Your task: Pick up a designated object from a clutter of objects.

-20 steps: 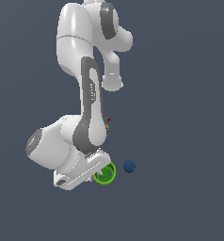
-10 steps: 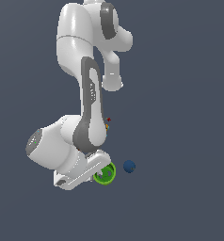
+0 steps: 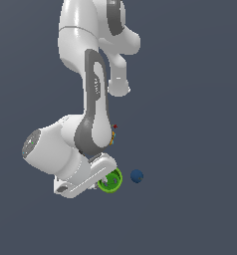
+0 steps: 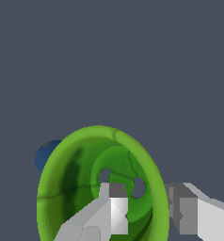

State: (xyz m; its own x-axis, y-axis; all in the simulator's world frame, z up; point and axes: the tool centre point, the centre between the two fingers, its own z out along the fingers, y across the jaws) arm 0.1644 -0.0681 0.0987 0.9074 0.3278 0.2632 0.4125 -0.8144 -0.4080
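Note:
The designated object, a bright green round cup point(image 3: 112, 181) with a thick rim, lies just under my wrist in the exterior view. In the wrist view the cup point(image 4: 76, 188) fills the lower half. My gripper point(image 4: 147, 207) straddles its wall. One finger point(image 4: 115, 207) is inside the cup, the other against the outside of the rim, and they look open around the wall. The arm partly hides the fingers in the exterior view. Of the clutter of objects, a small blue ball point(image 3: 136, 176) lies close beside the cup, apart from it.
A tiny red piece point(image 3: 115, 126) and a small orange-yellow piece point(image 3: 112, 137) peek out beside my forearm, behind the cup. The blue ball point(image 4: 47, 155) shows partly behind the cup's rim in the wrist view. The floor is plain dark grey.

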